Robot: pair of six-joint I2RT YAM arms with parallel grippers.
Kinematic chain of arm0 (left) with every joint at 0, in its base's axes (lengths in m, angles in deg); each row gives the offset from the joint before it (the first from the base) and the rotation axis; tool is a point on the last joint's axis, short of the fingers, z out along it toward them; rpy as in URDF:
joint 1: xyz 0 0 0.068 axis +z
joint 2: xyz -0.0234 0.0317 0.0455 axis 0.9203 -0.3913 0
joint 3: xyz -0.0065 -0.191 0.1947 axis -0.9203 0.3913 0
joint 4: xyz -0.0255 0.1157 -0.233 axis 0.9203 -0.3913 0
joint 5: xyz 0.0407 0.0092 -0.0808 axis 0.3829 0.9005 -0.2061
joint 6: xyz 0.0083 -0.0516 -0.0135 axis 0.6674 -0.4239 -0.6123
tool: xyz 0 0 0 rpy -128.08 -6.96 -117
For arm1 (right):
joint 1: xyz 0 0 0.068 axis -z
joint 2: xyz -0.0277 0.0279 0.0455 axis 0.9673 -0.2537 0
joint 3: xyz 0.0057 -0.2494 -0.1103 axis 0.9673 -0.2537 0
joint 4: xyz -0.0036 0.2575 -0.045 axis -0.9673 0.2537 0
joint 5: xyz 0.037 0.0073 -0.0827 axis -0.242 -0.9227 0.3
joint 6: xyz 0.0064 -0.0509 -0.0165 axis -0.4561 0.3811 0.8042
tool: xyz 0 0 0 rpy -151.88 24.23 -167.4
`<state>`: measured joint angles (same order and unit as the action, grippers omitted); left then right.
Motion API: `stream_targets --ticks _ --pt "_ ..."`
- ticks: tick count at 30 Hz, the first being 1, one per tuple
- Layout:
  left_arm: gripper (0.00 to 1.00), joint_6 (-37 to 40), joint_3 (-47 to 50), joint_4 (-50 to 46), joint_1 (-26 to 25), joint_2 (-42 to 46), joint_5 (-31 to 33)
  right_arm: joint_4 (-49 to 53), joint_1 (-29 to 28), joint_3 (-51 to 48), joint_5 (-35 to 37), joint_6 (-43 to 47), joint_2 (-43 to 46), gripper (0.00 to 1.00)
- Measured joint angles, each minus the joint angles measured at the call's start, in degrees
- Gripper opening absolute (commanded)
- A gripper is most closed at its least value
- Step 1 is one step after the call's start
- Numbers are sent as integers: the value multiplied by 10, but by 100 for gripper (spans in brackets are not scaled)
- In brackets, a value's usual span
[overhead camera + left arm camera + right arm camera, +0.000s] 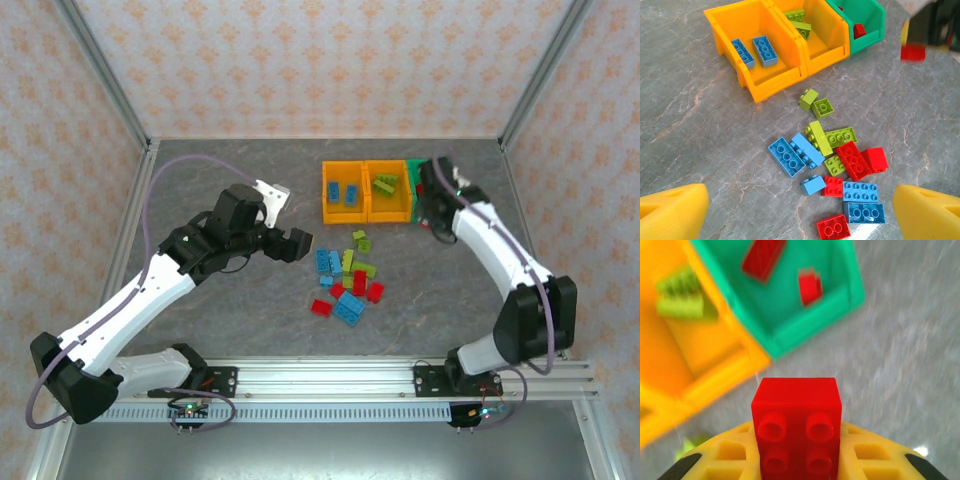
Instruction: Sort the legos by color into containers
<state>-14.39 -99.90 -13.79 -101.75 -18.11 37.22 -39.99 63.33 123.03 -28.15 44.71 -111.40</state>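
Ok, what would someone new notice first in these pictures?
A red brick pinched in the right gripper, close to the green bin that already holds red bricks. Then the loose heap of blue, green and red bricks mid-table, with the open left gripper near it.

No writing, label, brand, number or sign could be read on the legos (854,160), the containers (785,47) or the desk (700,130).

Tabletop (430,300) — grey, marbled, enclosed by walls (320,60) papered in a pale orange floral print; a slotted metal rail (330,378) is mounted along the near edge.
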Motion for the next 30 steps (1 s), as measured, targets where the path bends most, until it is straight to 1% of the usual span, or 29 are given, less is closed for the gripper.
stream_targets --ticks 3,5,7,8,9,12,14,16,18,19,21,23,26,28,30 --pt "95 -4 0 -2 0 0 12 -9 42 116 2 33 -108 24" --pt "95 -9 0 -7 0 0 20 -12 56 185 -1 48 -184 28" --pt "95 -15 0 -14 0 0 30 -6 64 245 -6 59 -253 39" --pt "95 -20 0 -18 0 0 34 1 66 276 -10 64 -288 48" --pt "95 -25 0 -22 0 -1 39 9 68 303 -14 70 -316 53" --pt "95 -40 0 -29 0 -6 46 42 69 364 -18 85 -362 56" --pt "95 -57 0 -38 0 -16 52 61 69 388 -18 88 -367 57" --pt "95 -78 0 -47 0 -33 55 71 69 393 -19 87 -352 57" --pt "95 -101 0 -56 -1 -59 56 75 69 372 -27 78 -319 58" --pt "93 -116 0 -60 -4 -76 55 72 69 344 -33 67 -288 59" --pt "91 -142 -4 -69 -5 -114 53 63 66 266 -47 41 -208 64" --pt "85 -174 -19 -83 -9 -167 48 51 59 173 -64 9 -108 69" --pt "78 -231 -54 -90 -9 -262 32 46 38 78 -85 -31 23 72" --pt "77 -271 -70 -82 -9 -319 16 51 25 52 -96 -43 70 73" --pt "77 -303 -84 -78 -9 -366 5 61 23 41 -101 -47 89 73"
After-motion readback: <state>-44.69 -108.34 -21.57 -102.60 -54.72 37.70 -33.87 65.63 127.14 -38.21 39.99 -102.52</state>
